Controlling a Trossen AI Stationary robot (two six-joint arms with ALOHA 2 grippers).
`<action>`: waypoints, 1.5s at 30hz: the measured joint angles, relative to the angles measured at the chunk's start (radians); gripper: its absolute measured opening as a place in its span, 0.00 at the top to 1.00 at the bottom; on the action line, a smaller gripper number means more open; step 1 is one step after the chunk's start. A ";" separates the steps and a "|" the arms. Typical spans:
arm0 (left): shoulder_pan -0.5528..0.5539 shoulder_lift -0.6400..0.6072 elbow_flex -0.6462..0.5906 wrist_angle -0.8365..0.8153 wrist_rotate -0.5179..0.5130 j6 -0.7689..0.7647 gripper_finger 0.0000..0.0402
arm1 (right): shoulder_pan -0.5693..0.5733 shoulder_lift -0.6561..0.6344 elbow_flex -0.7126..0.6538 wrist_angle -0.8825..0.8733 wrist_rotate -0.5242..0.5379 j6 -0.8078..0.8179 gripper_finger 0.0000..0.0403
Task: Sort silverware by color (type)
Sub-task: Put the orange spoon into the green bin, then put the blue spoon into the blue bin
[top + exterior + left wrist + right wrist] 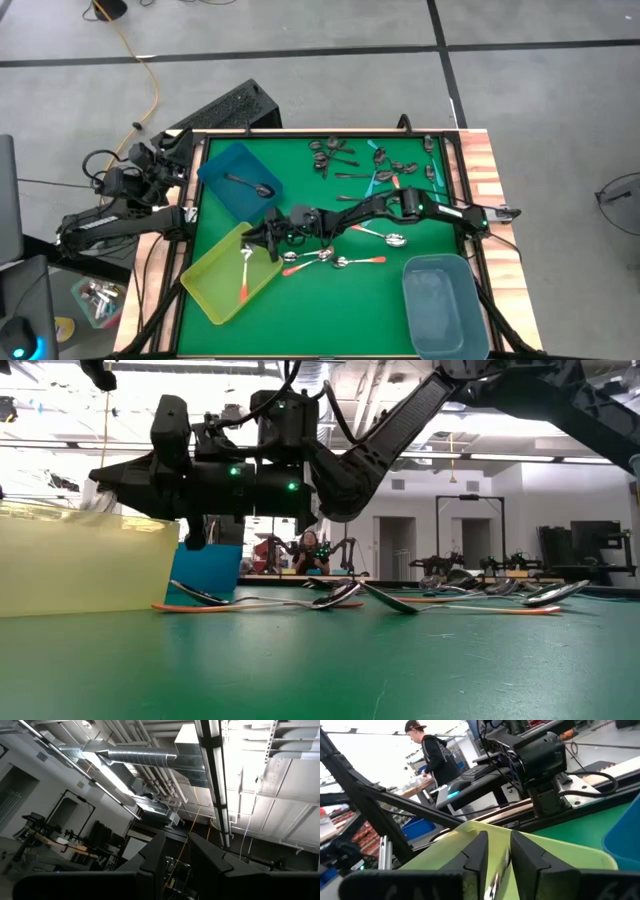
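The silverware, small spoons of three kinds, lies in groups around the translucent yellow-green plastic bin [228, 272] at the green mat's left front. One silver spoon with an orange-red handle [245, 275] already lies inside it, and several more of that kind [340, 262] are strewn on the mat just beside its right rim. A dark grey metal spoon [250, 186] sits in the blue plastic bin [238, 180] behind the yellow-green one, and the unsorted teal-handled and dark spoons [375, 165] cluster well away, toward the mat's far right.

The right gripper [268, 237] hangs over the yellow-green bin's right rim, its fingers [476, 852] a little apart with something pale and shiny in the gap; I judge a spoon is being let go here, but whether it is pinched or already free cannot be told. A clear bluish plastic bin [443, 303], at the mat's right front, looks empty.

The left gripper [176, 865] is parked off the table beyond the yellow-green bin, tilted at the ceiling; its fingers stand slightly parted around nothing
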State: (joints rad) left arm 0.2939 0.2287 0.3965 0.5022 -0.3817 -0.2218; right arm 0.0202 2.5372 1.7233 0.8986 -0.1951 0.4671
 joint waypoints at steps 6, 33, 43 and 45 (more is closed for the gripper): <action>0.000 0.000 0.000 0.000 0.000 -0.001 0.83 | -0.053 -0.021 0.000 -0.004 -0.094 0.002 0.69; 0.000 0.015 0.000 -0.105 0.025 -0.137 0.83 | -0.436 -0.810 0.001 -1.482 -0.433 -0.504 0.69; 0.000 0.076 0.000 -0.083 -0.012 -0.195 0.83 | -0.522 -1.111 0.001 -2.005 -0.268 -0.591 0.69; 0.000 0.081 0.000 -0.092 -0.019 -0.209 0.83 | -0.524 -1.149 0.001 -2.075 -0.190 -0.592 0.69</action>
State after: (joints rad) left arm 0.2943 0.3097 0.3965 0.4098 -0.4012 -0.4310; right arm -0.5036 1.3887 1.7245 -1.1769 -0.3848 -0.1249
